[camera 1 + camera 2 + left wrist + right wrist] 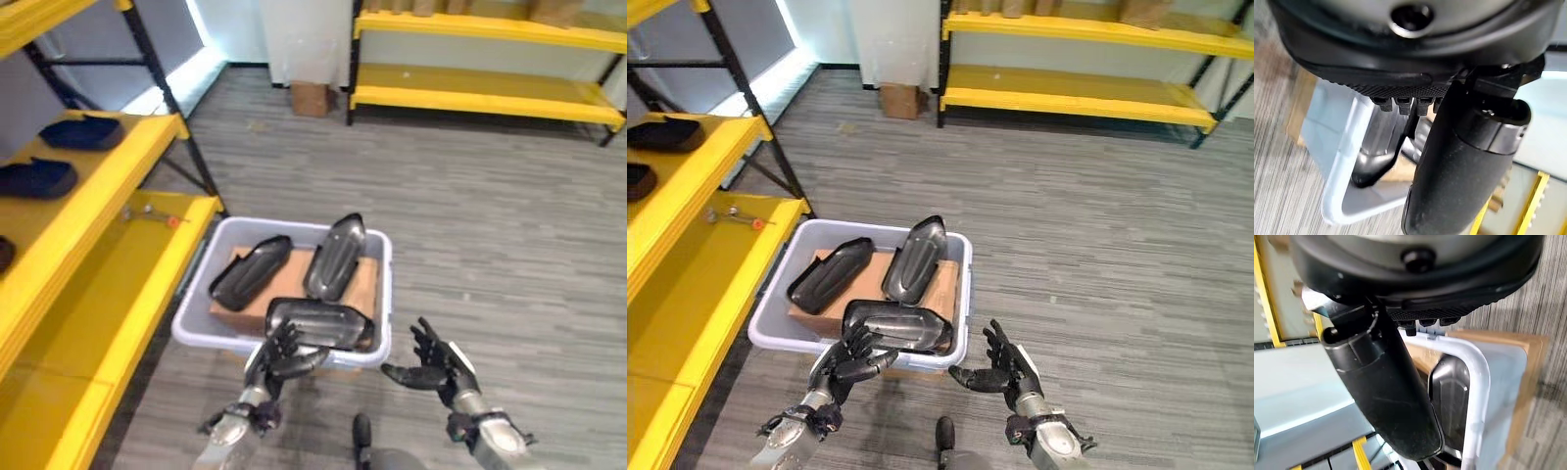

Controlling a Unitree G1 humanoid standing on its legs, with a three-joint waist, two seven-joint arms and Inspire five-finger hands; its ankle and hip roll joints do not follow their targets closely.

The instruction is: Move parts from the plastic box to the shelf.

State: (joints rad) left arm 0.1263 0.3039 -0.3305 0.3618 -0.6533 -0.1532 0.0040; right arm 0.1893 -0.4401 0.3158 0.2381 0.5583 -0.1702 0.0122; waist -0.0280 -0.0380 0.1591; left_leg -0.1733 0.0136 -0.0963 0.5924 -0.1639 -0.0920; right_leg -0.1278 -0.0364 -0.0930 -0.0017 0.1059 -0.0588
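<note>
A pale grey plastic box (386, 284) stands on cardboard in front of me and holds three glossy black shell parts on a cardboard box (364, 282). One part (250, 271) lies at the left. A second (335, 257) leans upright at the right. The third (315, 323) rests inside, along the near rim. My left hand (279, 357) is at that near rim, its relaxed fingers spread clear of the third part's front edge (1376, 147). My right hand (436, 370) hovers open, off the box's near right corner and apart from it.
A yellow shelf (118, 255) runs along my left, with dark parts (83, 132) lying on its upper levels. Another yellow rack (480, 98) stands at the far right, and a small cardboard box (312, 98) sits by the far wall.
</note>
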